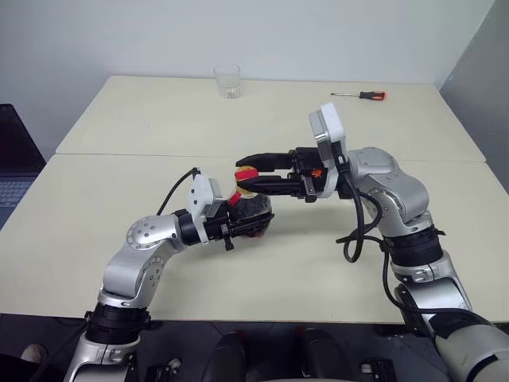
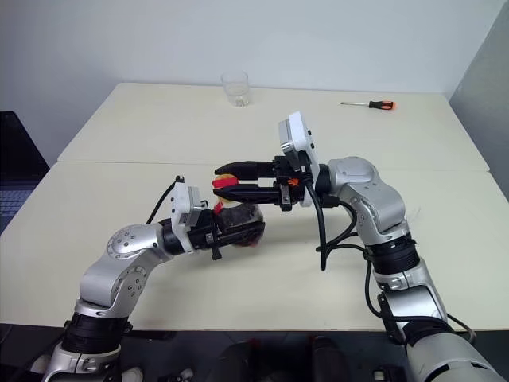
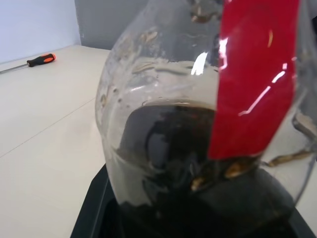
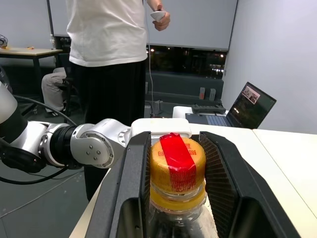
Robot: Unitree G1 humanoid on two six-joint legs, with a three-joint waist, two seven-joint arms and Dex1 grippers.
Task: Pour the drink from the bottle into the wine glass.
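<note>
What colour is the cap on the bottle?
Yellow, with a red strip across the cap; the right wrist view shows it best.

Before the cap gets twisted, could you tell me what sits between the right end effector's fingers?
The bottle's yellow cap with its red strip, seen in the right wrist view.

Head views look evenly bright to us, soft overhead light, cream table (image 1: 119,231) reads clean with only faint soft shadows under the arms. No blur there, slight curve at the edges. In the left wrist view we see the bottle (image 3: 198,124) too close, soft focus, white glare streaks on its red label strip (image 3: 252,79). Right wrist view is dimmer behind, dark windows with small light specks; the yellow cap (image 4: 177,158) is sharp, a laptop screen (image 4: 252,106) glows.
</note>
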